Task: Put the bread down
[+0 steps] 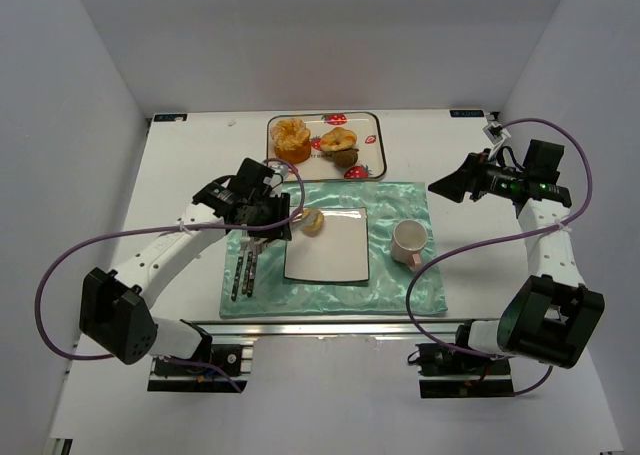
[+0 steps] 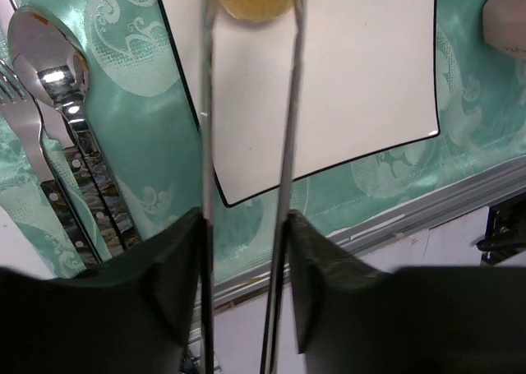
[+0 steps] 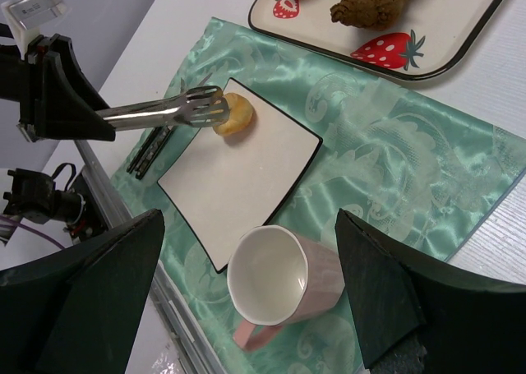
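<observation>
Easing its squeeze on the tongs (image 3: 164, 109) around the bread (image 2: 255, 0), the left hand (image 2: 246, 226) risks rolling it off the plate (image 2: 362, 78) corner if released abruptly.

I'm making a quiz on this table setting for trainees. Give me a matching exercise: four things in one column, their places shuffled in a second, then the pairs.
Things:
1. bread roll
2. mug
3. spoon
4. tongs

Places:
A. on the placemat, right of the plate
B. on the placemat, left of the plate
C. clamped in the left gripper
D. at the plate's corner, between the tong tips

Pairs: 1-D, 2-A, 3-B, 4-C
</observation>
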`<move>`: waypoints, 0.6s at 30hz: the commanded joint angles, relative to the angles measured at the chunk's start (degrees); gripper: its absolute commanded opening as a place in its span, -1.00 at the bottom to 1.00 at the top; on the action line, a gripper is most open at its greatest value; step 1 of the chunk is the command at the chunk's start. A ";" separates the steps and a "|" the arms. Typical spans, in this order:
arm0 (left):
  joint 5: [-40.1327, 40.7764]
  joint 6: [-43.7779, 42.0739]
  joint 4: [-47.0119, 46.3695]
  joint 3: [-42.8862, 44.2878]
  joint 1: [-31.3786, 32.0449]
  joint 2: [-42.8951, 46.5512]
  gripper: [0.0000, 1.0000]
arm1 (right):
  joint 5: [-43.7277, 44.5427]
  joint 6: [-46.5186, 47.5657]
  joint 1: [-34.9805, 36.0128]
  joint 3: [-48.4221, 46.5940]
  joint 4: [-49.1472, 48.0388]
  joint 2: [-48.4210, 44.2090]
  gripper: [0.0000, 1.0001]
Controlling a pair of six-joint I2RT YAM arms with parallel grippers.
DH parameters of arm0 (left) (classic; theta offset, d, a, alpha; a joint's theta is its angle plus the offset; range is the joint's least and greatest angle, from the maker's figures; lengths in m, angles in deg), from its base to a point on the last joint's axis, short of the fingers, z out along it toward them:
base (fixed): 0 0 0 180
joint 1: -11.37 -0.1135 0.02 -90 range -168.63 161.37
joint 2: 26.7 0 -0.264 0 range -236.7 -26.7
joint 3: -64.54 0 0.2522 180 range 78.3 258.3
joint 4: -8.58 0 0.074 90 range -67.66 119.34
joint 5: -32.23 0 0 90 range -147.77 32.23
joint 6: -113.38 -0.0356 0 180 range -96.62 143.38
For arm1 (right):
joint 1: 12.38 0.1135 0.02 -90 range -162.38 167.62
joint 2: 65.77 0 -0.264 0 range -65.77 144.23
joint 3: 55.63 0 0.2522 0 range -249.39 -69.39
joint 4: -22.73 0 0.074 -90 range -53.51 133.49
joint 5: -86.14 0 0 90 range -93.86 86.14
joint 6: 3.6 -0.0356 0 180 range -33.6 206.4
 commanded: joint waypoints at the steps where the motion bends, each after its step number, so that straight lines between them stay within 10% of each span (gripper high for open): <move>1: 0.85 -0.69 0.31 -0.04 0.40 1.86 0.11 | -1.38 -0.21 -0.22 -0.52 -1.07 -0.67 0.79; 18: 6.04 -2.44 1.37 10.15 0.40 0.38 0.24 | -1.73 -0.38 -0.22 -0.60 -1.51 -0.14 0.79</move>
